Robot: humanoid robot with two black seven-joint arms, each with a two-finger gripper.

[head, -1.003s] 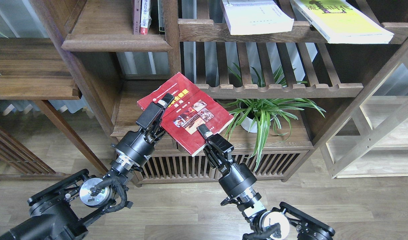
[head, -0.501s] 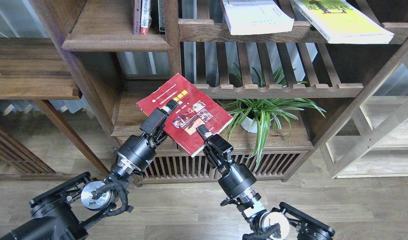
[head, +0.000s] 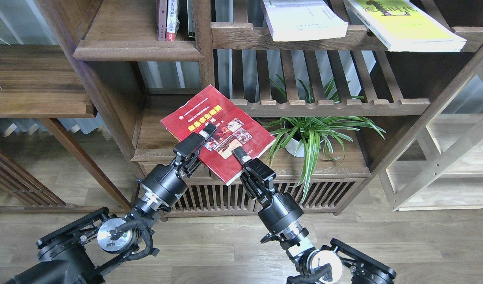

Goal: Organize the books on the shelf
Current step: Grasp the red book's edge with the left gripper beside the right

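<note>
Both of my grippers are on the red paperback (head: 215,120), which hangs tilted in the air in front of the bookcase, cover up. Right gripper (head: 241,156) is clamped on the book's near edge, one finger lying on the cover. Left gripper (head: 202,138) reaches over the cover from the left, its upper finger flat on the photos; I cannot tell whether it is closed on the book. The cover carries a yellow title too small to read, with a block of photos below.

Compared with 0.5 s ago, my left gripper has slid right and nearer along the cover, uncovering the yellow title, while the book has barely shifted.

Above, the pale white paperback (head: 304,19) and the yellow-green paperback (head: 407,25) lie flat on a slatted rack (head: 241,37). The solid shelf (head: 135,49) at upper left holds 2 or 3 upright books (head: 168,19). A white pot (head: 294,146) holds a spider plant (head: 316,130).
</note>
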